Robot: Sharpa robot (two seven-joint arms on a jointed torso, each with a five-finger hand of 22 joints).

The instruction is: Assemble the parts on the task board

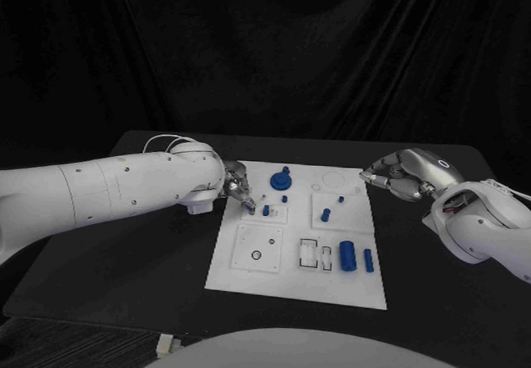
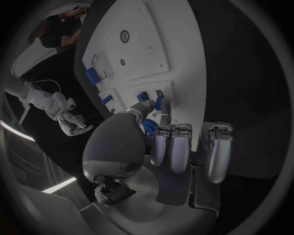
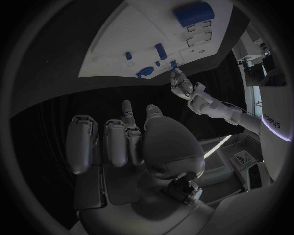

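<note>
The white task board [image 1: 247, 275] [image 2: 153, 49] [image 3: 141, 29] lies in the middle of the black table. My left hand [image 1: 233, 190] [image 2: 153, 142] reaches over the board's far left part. Its thumb and a finger pinch a small blue peg [image 1: 266, 209] [image 2: 159, 102] [image 3: 173, 63] that stands on the board. A blue round disc [image 1: 282, 181] [image 3: 145, 72] sits just beyond it. My right hand [image 1: 399, 173] [image 3: 122, 142] hovers off the board's far right corner with its fingers curled in on nothing. Two blue cylinders [image 1: 348, 255] [image 3: 193, 13] lie at the board's near right.
More small blue pegs [image 1: 326, 214] [image 3: 160, 50] stand in the board's far half. White recessed slots [image 1: 316, 253] and a square plate with a hole [image 1: 257, 254] take up the near half. Black table [image 1: 133, 260] surrounds the board on all sides.
</note>
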